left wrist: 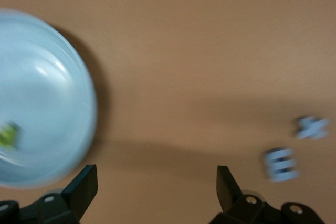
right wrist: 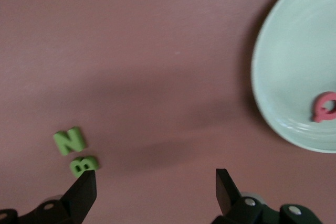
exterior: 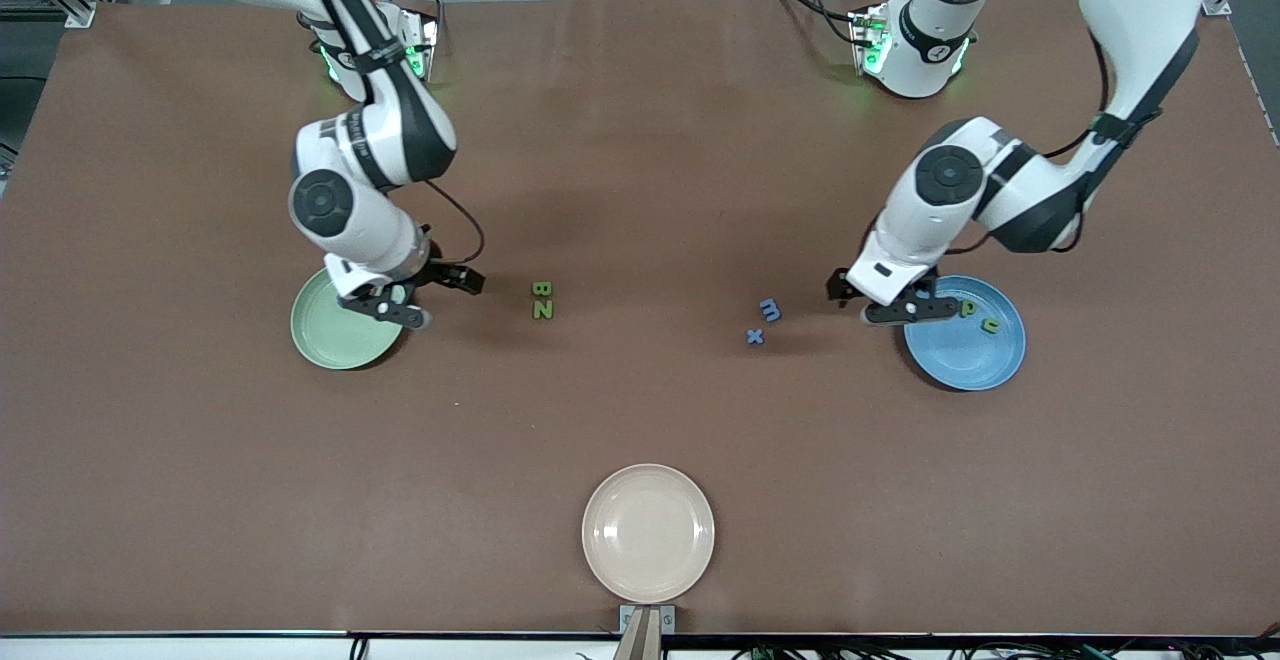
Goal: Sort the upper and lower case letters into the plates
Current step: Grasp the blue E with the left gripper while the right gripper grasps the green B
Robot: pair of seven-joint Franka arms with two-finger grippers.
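The letters are seen in 4 groups. A green B point(exterior: 541, 289) and a green N point(exterior: 542, 310) lie close together on the bare surface point(exterior: 640, 170), beside the right hand point(exterior: 408, 302) toward the middle of the surface; in the right wrist view the N point(right wrist: 69, 140) and the B point(right wrist: 83, 166) appear just off 1 fingertip. A blue m point(exterior: 770, 310) and a blue x point(exterior: 755, 336) lie close together on the surface, beside the left hand point(exterior: 893, 300) toward the middle; in the left wrist view the m point(left wrist: 282, 164) and the x point(left wrist: 313, 128) are blurred. 2 small green letters point(exterior: 978, 316) rest in the blue plate point(exterior: 975, 365), directly by the left hand; 1 of them point(left wrist: 8, 134) shows in the left wrist view, in the plate point(left wrist: 42, 93). 1 pink letter point(right wrist: 325, 106) lies in the mint green plate point(right wrist: 294, 66), shown only in the right wrist view.

The right hand hangs over the rim of the mint green plate point(exterior: 330, 335) at the side toward the B and N, its fingers point(right wrist: 83, 195) spread wide and holding nothing. The left hand hangs over the rim of the blue plate at the side toward the m and x, its fingers point(left wrist: 84, 187) likewise spread wide and empty.

A cream-white plate point(exterior: 648, 533) sits alone at the surface edge nearest the front camera, well apart from both hands.
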